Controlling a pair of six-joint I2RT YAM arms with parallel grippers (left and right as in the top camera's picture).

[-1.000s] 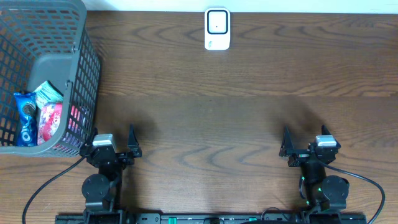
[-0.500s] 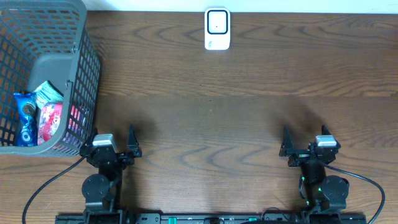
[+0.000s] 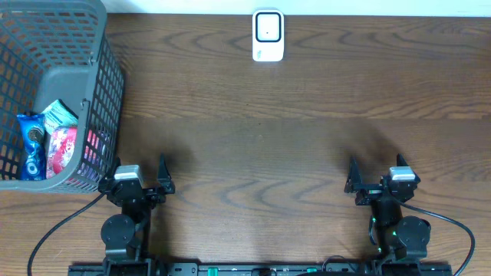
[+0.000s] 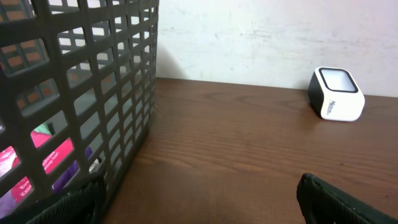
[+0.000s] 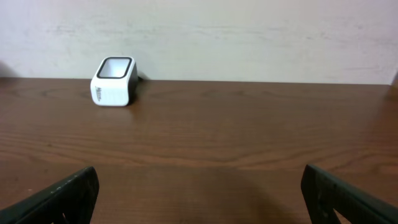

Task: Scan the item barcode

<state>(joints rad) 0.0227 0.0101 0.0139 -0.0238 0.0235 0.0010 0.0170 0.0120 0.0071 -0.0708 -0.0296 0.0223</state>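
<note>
The white barcode scanner (image 3: 268, 35) stands at the far middle of the table, also seen in the left wrist view (image 4: 336, 93) and the right wrist view (image 5: 114, 81). Snack items lie in the grey mesh basket (image 3: 111, 84) at the left: a blue packet (image 3: 31, 146), a pink packet (image 3: 63, 149) and a green-white one (image 3: 60, 116). My left gripper (image 3: 139, 162) rests open at the near edge beside the basket's corner, with nothing between its fingers. At the near right, my right gripper (image 3: 376, 162) is open and empty too.
The basket wall (image 4: 118, 74) fills the left of the left wrist view, close to my left finger (image 4: 74, 202). A pale wall runs behind the table's far edge. Bare dark wood lies between the grippers and the scanner.
</note>
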